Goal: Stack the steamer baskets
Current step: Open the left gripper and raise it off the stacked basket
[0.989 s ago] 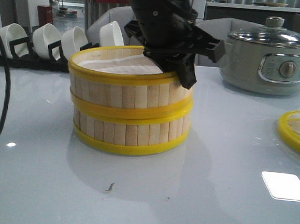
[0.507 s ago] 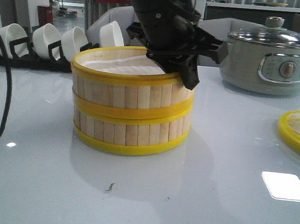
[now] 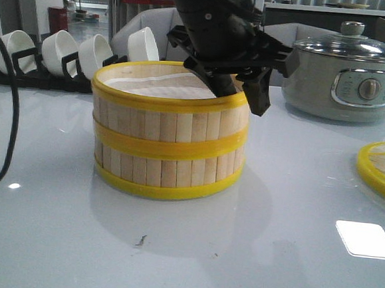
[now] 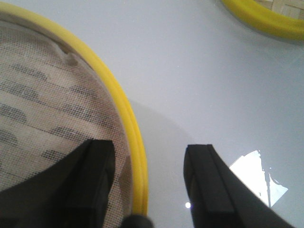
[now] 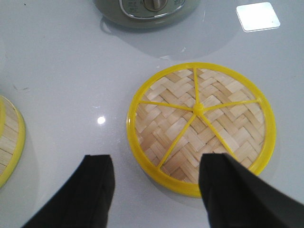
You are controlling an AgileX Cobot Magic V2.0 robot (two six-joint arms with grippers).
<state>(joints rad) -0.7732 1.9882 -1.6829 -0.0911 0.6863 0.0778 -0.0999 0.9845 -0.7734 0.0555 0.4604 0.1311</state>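
Background: indoor room behind the worktop; a black rack holding tilted white ceramic bowls stands along the far left edge.
Worktop: glossy pale grey surface with a bright square reflection at the right and a small dark speck near the front.
Far right: grey electric pot with glass lid, standing at the back.
Right edge: flat round woven bamboo lid with yellow rim, lying flat, well apart from the stack.
Steamer baskets: two round trays of pale vertical bamboo slats with bright yellow rings, one seated squarely on the other, at worktop centre; whitish mesh liner inside the upper tray.
Left end effector: wide apart, one finger inside the upper rim, one outside, gripping nothing.
Right end effector: wide apart, above the lid, empty.
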